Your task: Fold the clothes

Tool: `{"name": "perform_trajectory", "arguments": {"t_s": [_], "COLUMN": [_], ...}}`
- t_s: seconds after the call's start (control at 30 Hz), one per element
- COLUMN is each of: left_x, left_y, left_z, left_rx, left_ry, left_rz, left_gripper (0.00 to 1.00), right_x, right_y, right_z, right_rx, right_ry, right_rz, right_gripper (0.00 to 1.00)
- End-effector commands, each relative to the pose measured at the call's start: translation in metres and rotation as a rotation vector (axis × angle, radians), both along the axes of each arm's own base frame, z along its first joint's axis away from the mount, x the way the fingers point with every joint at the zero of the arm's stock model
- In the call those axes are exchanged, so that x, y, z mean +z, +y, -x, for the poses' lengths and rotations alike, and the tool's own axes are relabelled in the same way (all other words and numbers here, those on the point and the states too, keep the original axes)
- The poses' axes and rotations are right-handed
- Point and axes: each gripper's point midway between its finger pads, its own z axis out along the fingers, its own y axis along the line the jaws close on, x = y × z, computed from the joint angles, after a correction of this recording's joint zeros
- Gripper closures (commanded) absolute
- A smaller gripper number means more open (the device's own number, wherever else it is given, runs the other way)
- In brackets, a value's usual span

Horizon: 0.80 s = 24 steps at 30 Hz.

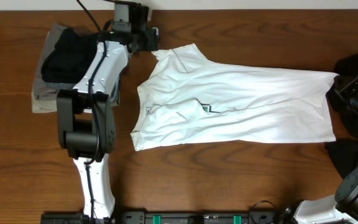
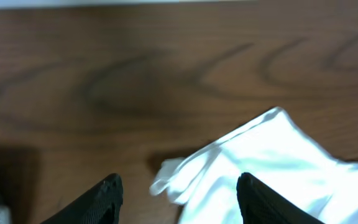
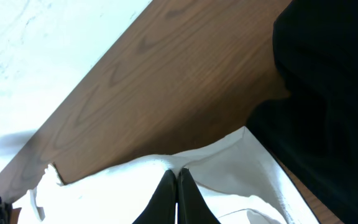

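Across centre of brown wooden table [image 1: 229, 180]: white short-sleeved T-shirt [image 1: 235, 102], roughly folded lengthwise, reaching toward right edge. Near far edge, left gripper [image 2: 179, 190] jaws parted, empty, over shirt corner. At right edge, right gripper [image 3: 177, 186] jaws closed, apparently pinching shirt hem.

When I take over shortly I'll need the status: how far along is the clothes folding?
Looks done: the dark pile at the left. In hand: the white T-shirt lies partly folded; the right gripper pinches its hem, the left gripper hangs open by a corner. Left: fold it shorter, then probably the black cloth at the right.
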Motion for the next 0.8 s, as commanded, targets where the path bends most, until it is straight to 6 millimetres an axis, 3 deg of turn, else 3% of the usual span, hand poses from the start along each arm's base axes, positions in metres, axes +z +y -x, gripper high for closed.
{"name": "perform_trajectory", "arguments": {"t_s": [0.0,0.2,0.37,0.67,0.77], "left_x": [-0.007,-0.023,-0.026,-0.084,-0.089], "left_y": [-0.025,-0.063,-0.092,-0.121,-0.123], "left_z": [0.001,0.004,-0.015,-0.009,-0.007], "left_rx": [-0.024,-0.108,-0.151,-0.185,-0.189], "left_ry": [0.016,0.01,-0.106,-0.065,-0.056], "left_rz": [0.048,0.07,0.093,0.094,0.092], "left_gripper": [0.39,0.39,0.39,0.4,0.4], "right_x": [0.005,0.003,0.001,-0.004,-0.005], "right_y": [-0.003,-0.003,-0.001,0.002,0.002], "right_z": [0.003,0.004,0.005,0.01,0.01], "right_rx": [-0.004,-0.005,-0.004,-0.004,-0.004], "right_ry": [-0.006,0.001,0.013,0.041,0.045], "right_rz": [0.017,0.012,0.003,-0.018,-0.021], "right_gripper": [0.99,0.99,0.99,0.99,0.99]}}
